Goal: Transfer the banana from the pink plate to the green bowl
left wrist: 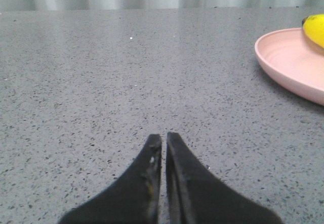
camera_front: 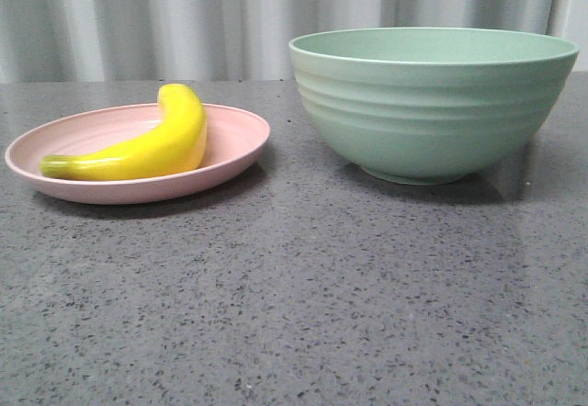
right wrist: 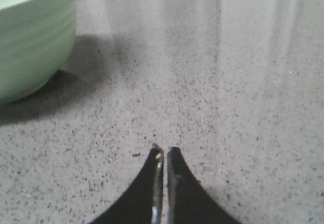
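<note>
1. Looks like a staged test setup, a lab or demo booth rather than a lived-in kitchen.
2. Counter is grey speckled stone-look, kitchen-style, glossy enough to reflect light near its far edge in the right wrist view.
3. Backdrop behind the far edge is a pale pleated curtain running the full width; no walls, cabinets or appliances are visible.
4. Tableware is plain matte plastic-looking: pink plate, green bowl.
5. The banana is glossy and toy-like, a prop.
6. Black claw tips in both wrist views point to a robot rig.
</note>
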Available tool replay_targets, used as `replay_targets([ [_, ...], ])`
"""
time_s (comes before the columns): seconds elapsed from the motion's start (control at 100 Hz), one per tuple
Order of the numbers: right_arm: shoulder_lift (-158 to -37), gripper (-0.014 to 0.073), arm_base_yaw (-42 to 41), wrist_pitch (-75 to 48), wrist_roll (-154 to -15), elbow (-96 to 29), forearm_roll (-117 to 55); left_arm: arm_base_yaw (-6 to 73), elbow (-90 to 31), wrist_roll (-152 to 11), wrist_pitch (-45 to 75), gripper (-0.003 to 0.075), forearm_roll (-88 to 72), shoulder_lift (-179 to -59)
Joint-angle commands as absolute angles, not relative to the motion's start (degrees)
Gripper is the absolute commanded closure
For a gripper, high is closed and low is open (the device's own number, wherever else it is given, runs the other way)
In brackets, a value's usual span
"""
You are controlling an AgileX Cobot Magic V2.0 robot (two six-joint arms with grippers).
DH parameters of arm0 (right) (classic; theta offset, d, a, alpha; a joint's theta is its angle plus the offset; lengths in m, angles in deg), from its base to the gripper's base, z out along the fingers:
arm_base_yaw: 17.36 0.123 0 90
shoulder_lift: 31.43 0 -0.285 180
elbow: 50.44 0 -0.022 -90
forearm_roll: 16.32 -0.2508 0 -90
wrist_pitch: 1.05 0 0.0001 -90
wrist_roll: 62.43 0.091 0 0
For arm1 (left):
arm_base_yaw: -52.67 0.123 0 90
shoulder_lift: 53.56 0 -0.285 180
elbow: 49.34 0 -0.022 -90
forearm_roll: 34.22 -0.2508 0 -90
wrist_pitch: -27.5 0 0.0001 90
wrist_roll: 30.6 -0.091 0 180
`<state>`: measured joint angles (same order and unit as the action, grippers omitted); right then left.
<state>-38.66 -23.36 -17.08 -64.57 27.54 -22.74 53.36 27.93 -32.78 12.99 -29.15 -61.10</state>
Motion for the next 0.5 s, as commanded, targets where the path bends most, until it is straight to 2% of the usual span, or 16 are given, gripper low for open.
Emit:
replay_targets([
  [0.0, -37.5, 0.0673, -23.8, -11.2, -64.9, 29.0, -23.3, 53.2, 29.4, -32.7, 17.8, 0.0739, -27.6, -59.3],
  [0.17, -37.5, 0.0673, -23.8, -10.8, -64.9, 29.0, -23.6, 53.2, 29.4, -32.7, 21.5, 0.0739, -27.6, -59.3],
  [0.49, -37.6, 0.0673, -23.8, -1.0, -64.8, 29.0, -27.1, 53.2, 29.4, -32.7, 26.8, 0.0739, -27.2, -59.3],
])
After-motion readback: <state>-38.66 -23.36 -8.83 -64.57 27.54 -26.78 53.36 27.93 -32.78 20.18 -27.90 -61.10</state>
